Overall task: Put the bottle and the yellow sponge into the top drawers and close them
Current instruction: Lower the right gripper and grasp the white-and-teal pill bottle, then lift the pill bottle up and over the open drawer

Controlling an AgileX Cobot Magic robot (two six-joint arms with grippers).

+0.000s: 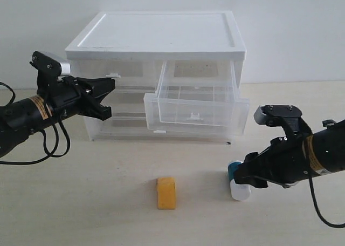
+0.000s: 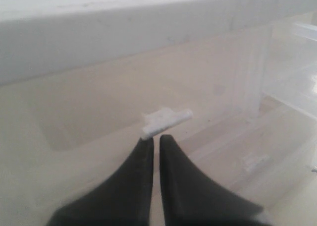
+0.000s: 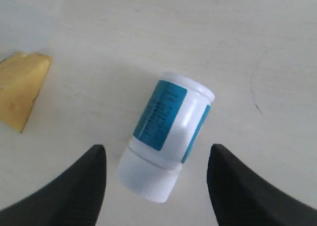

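Observation:
The bottle (image 1: 238,182) lies on its side on the table, teal label and white cap (image 3: 148,179). My right gripper (image 1: 243,177) is open and low over it, one finger on each side of the cap end (image 3: 157,155), not touching it. The yellow sponge (image 1: 166,192) lies on the table left of the bottle; its corner shows in the right wrist view (image 3: 20,89). The right top drawer (image 1: 197,112) is pulled out and holds nothing. The left top drawer (image 1: 116,84) is closed. My left gripper (image 1: 111,85) is shut, its tips (image 2: 156,139) just under that drawer's white handle (image 2: 166,122).
The white-topped cabinet (image 1: 161,33) stands at the back against a white wall. Its full-width lower drawers (image 1: 126,124) are closed behind the open drawer. Black cables (image 1: 51,143) hang from the left arm. Bare wooden table surface lies in front of the sponge and bottle.

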